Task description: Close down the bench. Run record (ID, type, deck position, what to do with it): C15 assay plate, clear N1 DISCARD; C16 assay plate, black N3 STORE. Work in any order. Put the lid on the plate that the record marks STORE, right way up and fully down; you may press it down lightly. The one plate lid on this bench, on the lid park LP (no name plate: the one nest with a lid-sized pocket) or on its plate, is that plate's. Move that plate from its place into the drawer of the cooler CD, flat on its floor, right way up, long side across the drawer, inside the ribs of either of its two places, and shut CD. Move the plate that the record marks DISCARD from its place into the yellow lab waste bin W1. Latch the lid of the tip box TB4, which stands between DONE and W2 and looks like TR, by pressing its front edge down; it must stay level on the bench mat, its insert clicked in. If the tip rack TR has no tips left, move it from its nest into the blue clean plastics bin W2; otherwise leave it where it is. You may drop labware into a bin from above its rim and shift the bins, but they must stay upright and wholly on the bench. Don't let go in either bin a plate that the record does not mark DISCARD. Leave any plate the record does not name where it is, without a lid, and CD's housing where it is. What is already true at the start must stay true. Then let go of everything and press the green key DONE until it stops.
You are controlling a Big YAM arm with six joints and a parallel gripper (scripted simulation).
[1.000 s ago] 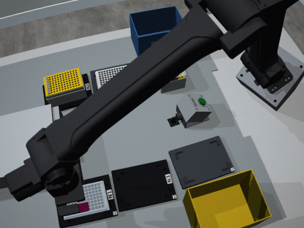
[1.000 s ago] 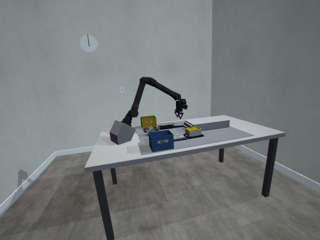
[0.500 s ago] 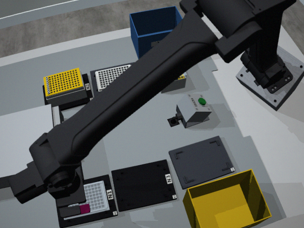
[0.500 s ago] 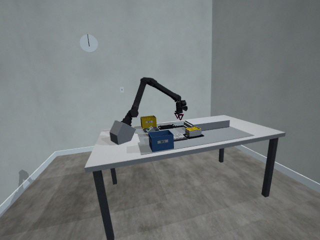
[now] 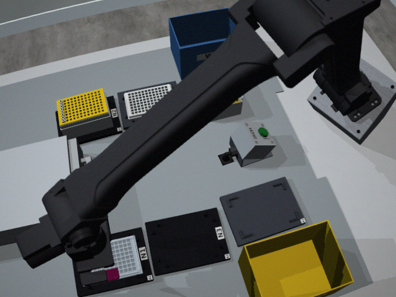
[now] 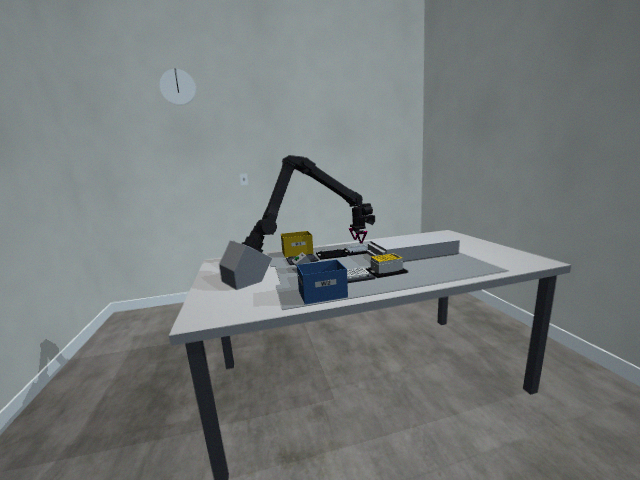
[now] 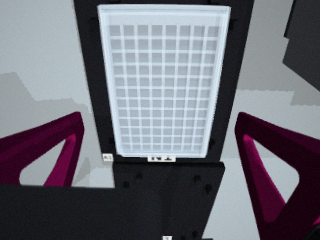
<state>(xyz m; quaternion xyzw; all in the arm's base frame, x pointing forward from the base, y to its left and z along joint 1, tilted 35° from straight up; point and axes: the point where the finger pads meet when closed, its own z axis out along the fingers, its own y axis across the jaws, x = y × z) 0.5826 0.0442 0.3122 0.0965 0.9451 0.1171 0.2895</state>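
The clear assay plate (image 5: pixel 127 255) (image 7: pixel 162 80) lies in nest N1 (image 5: pixel 127 285) (image 7: pixel 95 75) at the front left. My gripper (image 7: pixel 159 120) (image 6: pixel 357 235) is open wide and empty. It hangs straight above the plate, with the magenta fingers on either side of the plate's N1-label end. One magenta finger (image 5: pixel 112 274) shows below the wrist in the top view. The yellow bin W1 (image 5: pixel 335 255) (image 6: pixel 297 241) stands at the front right. Nest N3 (image 5: pixel 187 242) is bare. The grey lid park (image 5: pixel 260 211) holds no lid. No black plate is in view.
The yellow tip rack TR (image 5: pixel 83 107) (image 6: pixel 386 257) sits on N2, beside a white plate (image 5: pixel 145 99). The blue bin W2 (image 5: pixel 198 60) (image 6: pixel 323 281) stands at the back. The green DONE key (image 5: pixel 262 131) sits on its grey box. The arm hides most of tip box TB4 (image 5: pixel 238 101). The cooler CD (image 5: pixel 31 179) is on the left.
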